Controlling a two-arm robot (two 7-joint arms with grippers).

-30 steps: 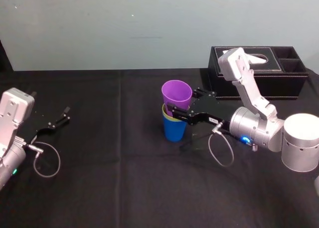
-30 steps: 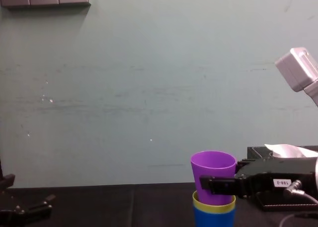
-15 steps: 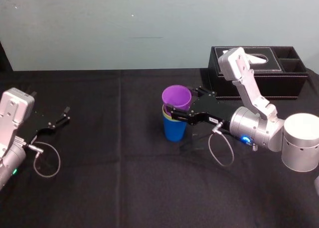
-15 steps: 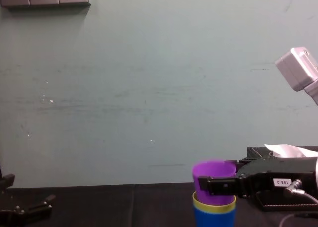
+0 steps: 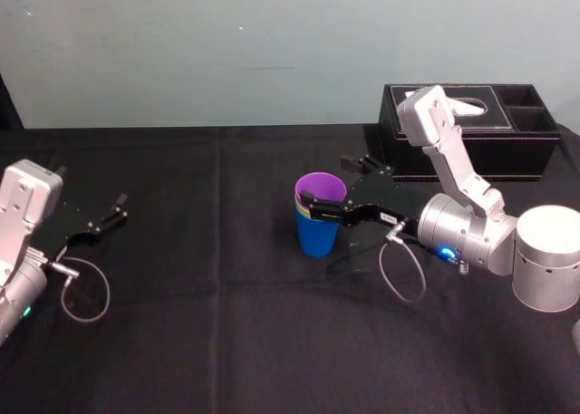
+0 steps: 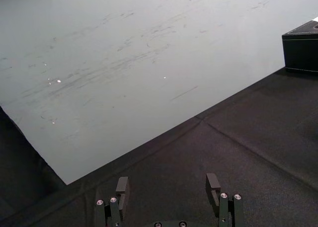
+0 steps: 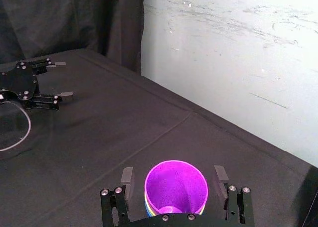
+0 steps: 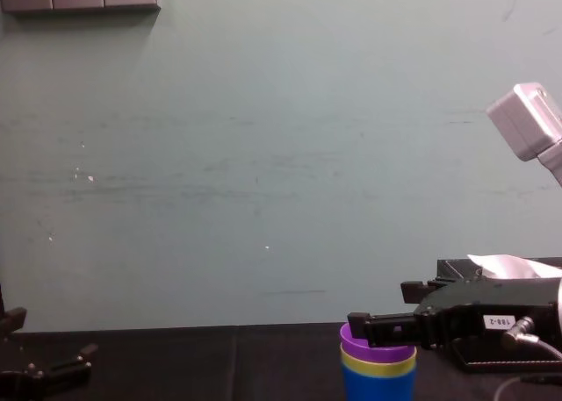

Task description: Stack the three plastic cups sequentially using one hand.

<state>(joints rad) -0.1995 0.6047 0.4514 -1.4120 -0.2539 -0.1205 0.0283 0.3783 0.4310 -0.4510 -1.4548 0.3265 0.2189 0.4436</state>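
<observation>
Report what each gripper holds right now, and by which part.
Nothing is held. The right gripper stands open around the purple cup, with a gap on each side. The left gripper sits open, far to the left.

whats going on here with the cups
The right gripper is stacking cups on the black table. The purple cup sits nested in the yellow-green cup, which sits in the blue cup, so all three are stacked. The right gripper's fingers stand open on either side of the purple cup's rim, not clamping it. The left gripper hangs parked, open, above the table's far left.
</observation>
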